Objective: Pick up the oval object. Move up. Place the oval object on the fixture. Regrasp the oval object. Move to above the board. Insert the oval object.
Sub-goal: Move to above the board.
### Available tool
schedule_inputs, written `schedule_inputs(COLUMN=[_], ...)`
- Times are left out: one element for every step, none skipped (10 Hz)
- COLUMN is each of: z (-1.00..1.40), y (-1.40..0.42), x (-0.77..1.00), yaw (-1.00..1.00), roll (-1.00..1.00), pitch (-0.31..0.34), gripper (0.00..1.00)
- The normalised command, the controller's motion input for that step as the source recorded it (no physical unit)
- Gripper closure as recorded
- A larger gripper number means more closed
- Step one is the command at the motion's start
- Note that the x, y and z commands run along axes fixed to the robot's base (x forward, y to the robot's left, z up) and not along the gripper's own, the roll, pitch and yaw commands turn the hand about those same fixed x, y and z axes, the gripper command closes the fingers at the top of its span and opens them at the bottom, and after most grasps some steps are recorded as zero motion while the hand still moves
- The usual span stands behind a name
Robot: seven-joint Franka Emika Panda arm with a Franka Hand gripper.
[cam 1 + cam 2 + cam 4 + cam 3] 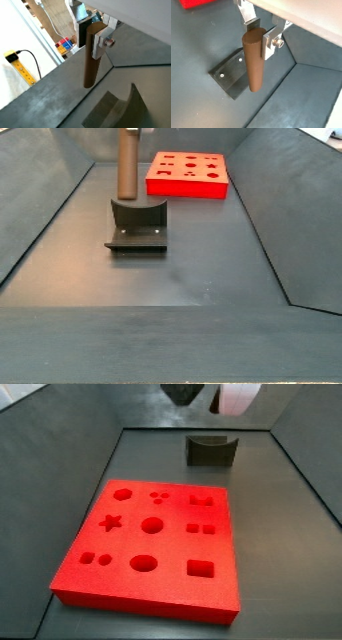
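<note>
Both wrist views: gripper (pixel 264 31) clamps the oval object (pixel 253 62) upright.

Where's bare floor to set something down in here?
The widest bare floor lies in front of the fixture, out to the sloped walls. It is crowded at the fixture, where the gripper holds the oval object upright, and by the board.

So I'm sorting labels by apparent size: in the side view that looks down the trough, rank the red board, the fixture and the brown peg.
1. Board, though farthest.
2. Fixture.
3. Oval peg, held upright above it by the hand at the frame's top edge and partly cropped.
</note>
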Motion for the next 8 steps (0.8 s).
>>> schedule_inputs(z=[1.0, 1.0, 0.86, 0.75, 0.54, 0.39, 0.19, 0.29], y=[-0.06, -0.06, -0.05, -0.04, -0.02, -0.02, -0.02, -1.0], x=[0.03, 0.03, 0.03, 0.02, 0.02, 0.01, 0.01, -0.65], yaw=[0.1, 0.1, 0.1, 0.1, 0.09, 0.09, 0.08, 1.0], roll=[-0.03, -0.03, -0.03, -0.04, -0.05, -0.05, -0.05, -0.5], pitch=[0.136, 0.126, 0.121, 0.116, 0.105, 0.104, 0.101, 0.053], gripper=[1.0, 1.0, 1.0, 1.0, 1.0, 1.0, 1.0, 1.0])
